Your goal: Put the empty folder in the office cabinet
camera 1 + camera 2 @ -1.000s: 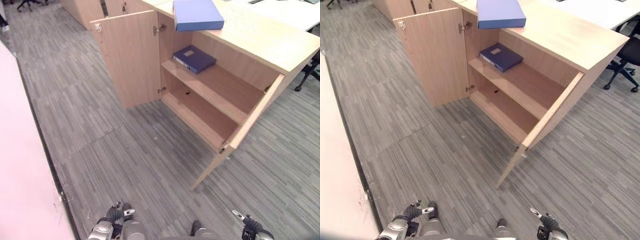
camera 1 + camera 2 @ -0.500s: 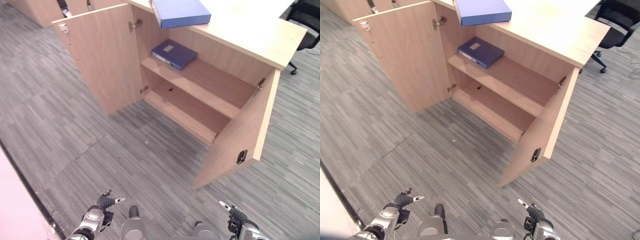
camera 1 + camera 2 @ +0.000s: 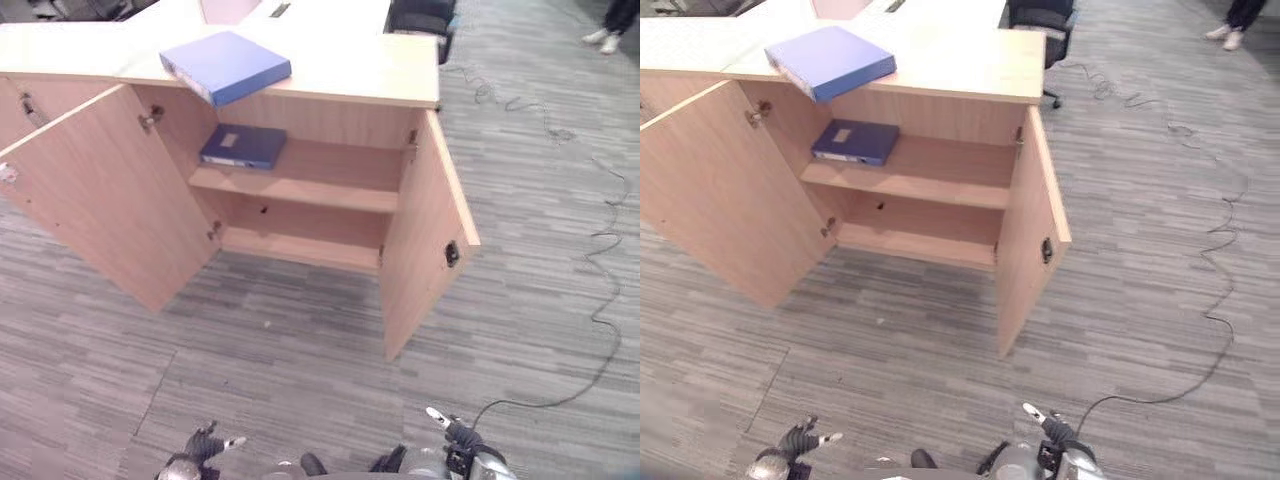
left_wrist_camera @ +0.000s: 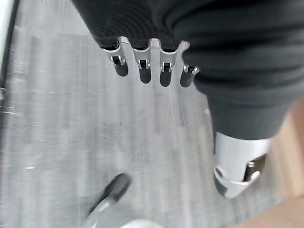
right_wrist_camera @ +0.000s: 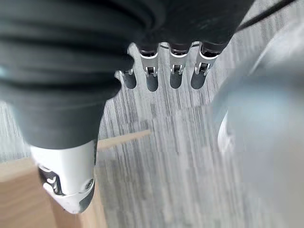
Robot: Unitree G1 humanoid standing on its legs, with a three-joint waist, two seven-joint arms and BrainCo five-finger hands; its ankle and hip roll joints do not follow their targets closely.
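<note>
Grey carpet (image 3: 300, 340) fronts the open cabinet (image 3: 300, 190); both hands' fingers (image 4: 142, 66) seemingly relaxed, empty.

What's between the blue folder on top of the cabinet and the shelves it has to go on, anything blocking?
Nothing visible. Both doors stand open. The folder lies on the cabinet top; another folder takes the upper shelf's left end, the rest is bare. Both hands, left hand and right hand, hang low and hold nothing.

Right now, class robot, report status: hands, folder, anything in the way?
Left hand and right hand open, low, holding nothing. Blue folder on cabinet top; second folder on upper shelf. Both doors open, carpet path clear.
</note>
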